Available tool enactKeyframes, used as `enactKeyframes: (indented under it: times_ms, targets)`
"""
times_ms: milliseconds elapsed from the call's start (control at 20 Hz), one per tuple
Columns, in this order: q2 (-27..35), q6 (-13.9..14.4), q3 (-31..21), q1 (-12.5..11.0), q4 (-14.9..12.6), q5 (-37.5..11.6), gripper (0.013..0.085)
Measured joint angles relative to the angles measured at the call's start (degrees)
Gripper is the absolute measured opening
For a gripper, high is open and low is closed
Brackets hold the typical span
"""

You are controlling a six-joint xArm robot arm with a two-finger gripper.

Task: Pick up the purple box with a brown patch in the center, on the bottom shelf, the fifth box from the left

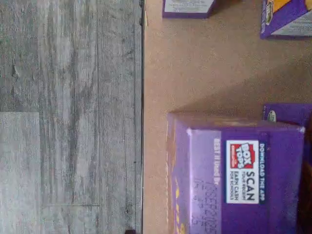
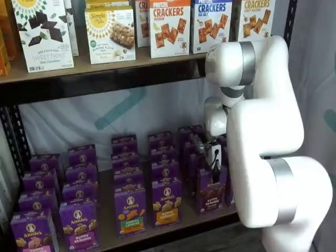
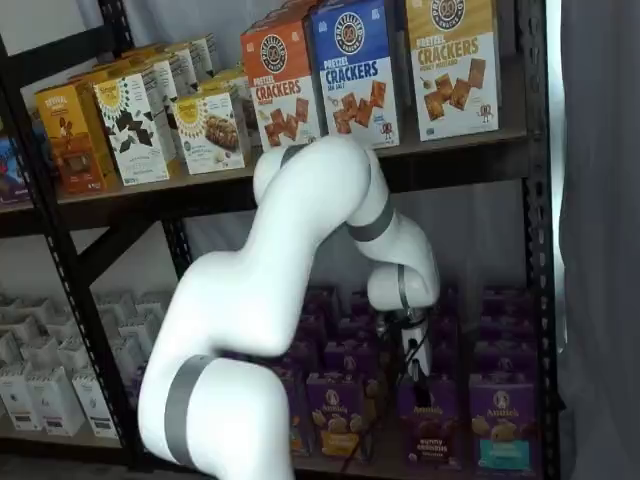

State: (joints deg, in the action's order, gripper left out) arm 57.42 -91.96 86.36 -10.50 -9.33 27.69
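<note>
purple box (image 2: 211, 190) | orange-band box (image 2: 167, 201) just beside | arm (image 2: 262, 131) partly covers it | fingers' state unclear

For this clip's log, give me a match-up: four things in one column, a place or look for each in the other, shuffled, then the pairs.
1 purple box
2 orange-band box
3 blue crackers box
4 claw

A stands on the upper shelf
B hangs at the purple box's top
C brown-patched purple front, bottom shelf, under the claw
D bright strip low on its front

Pairs: 1-C, 2-D, 3-A, 4-B
</note>
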Motion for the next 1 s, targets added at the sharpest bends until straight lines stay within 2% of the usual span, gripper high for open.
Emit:
enactKeyframes:
  times_ms: [500, 550, 700, 800, 850, 1000]
  targets:
    - [2.3, 1.3, 2.3, -0.2, -1.7, -0.4, 0.0850]
    - [2.4, 1.3, 2.2, -0.2, -1.7, -0.8, 0.0810]
    - [2.8, 1.8, 2.3, -0.4, -2.4, -1.5, 0.0770]
    - [3.0, 1.9, 2.4, -0.5, -2.6, -1.8, 0.0690]
    - [3.0, 2.0, 2.4, -0.5, -2.7, -1.9, 0.0690]
    - [3.1, 1.8, 2.3, -0.6, -2.7, -2.3, 0.0610]
